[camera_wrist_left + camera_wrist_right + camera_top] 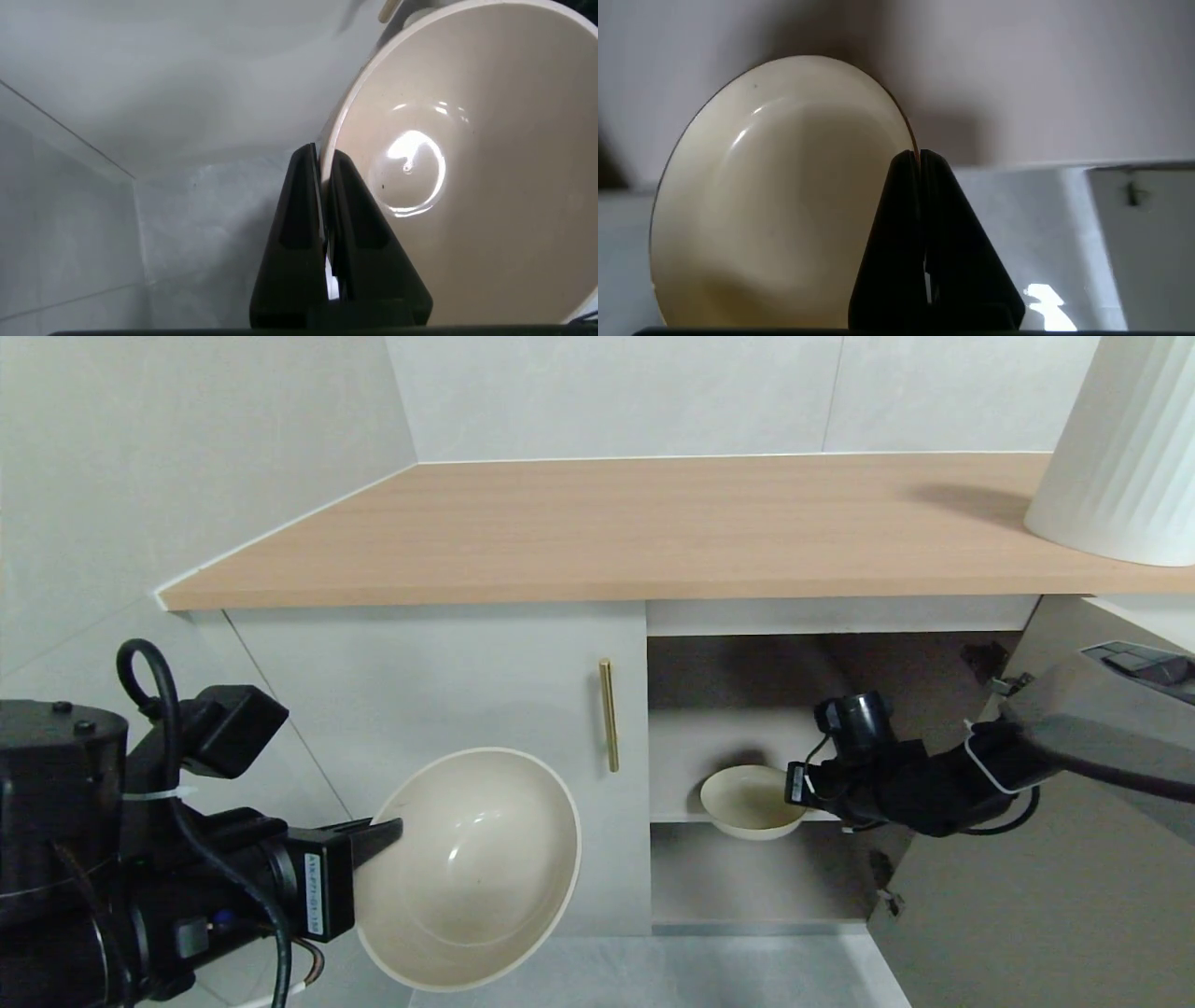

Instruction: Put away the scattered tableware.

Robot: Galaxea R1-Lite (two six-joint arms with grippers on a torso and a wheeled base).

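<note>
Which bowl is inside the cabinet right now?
The small bowl, gripped at its rim by the right pincer, at the shelf in the open cabinet. The large bowl hangs in the left pincer outside, before the shut door.

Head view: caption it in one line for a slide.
Left gripper holds a large cream bowl while right gripper holds a smaller bowl at the cabinet shelf.

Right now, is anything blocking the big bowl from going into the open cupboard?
Yes: the right gripper, shut on the small bowl, occupies the shelf opening. The big bowl hangs before the closed door.
</note>
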